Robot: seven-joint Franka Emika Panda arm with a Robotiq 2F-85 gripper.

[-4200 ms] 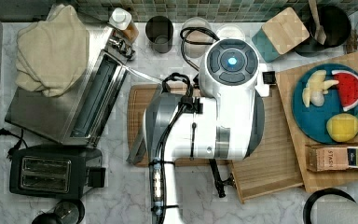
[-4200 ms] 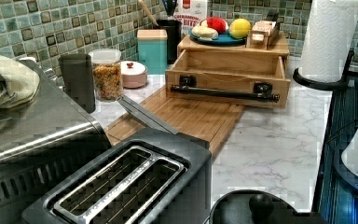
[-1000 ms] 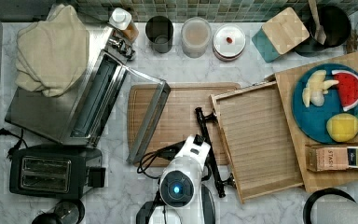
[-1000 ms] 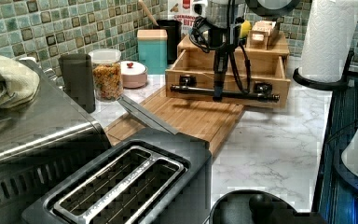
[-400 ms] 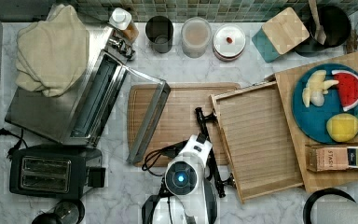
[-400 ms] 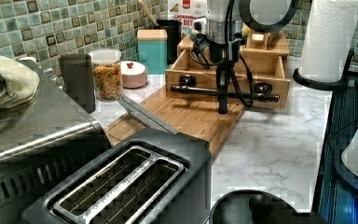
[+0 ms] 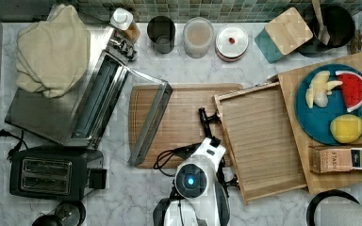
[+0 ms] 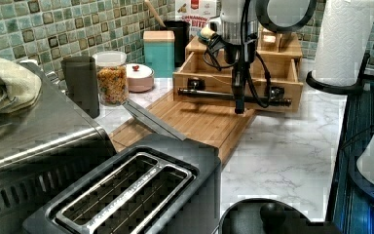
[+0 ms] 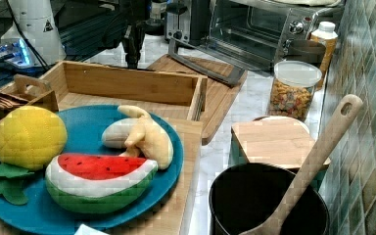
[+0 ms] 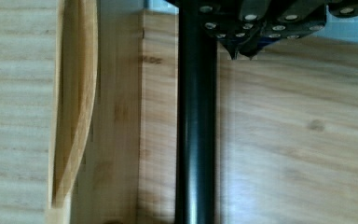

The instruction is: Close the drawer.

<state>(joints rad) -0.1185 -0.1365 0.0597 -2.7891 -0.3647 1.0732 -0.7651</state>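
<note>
The drawer [image 7: 264, 141] is a shallow light-wood tray that stands pulled out from under the wooden top [image 7: 290, 80]. Its floor is bare. A long black bar handle [image 8: 214, 93] runs across its front panel [image 8: 224, 84]. In the left view my gripper [image 8: 240, 108] hangs straight down just in front of that bar, right of its middle, with the tip close above the cutting board [image 8: 195, 122]. The wrist view shows the shut fingertips [image 10: 242, 51] beside the bar [image 10: 196, 140], on the cutting-board side. They hold nothing. In the right view the gripper [image 9: 133, 58] stands behind the drawer's front wall [image 9: 127, 83].
A toaster oven [image 7: 75, 103] with its door [image 7: 151, 122] dropped open reaches onto the board's far end in the top view. Jars [image 7: 198, 35] and a teal box [image 7: 283, 33] line the tiled wall. A blue fruit plate [image 7: 334, 103] sits on the wooden top. A toaster [image 7: 47, 172] stands nearby.
The arm has swung off the drawer and come down in front of the handle, and over the last second the gripper edged along the bar and in toward it. The drawer has not moved.
</note>
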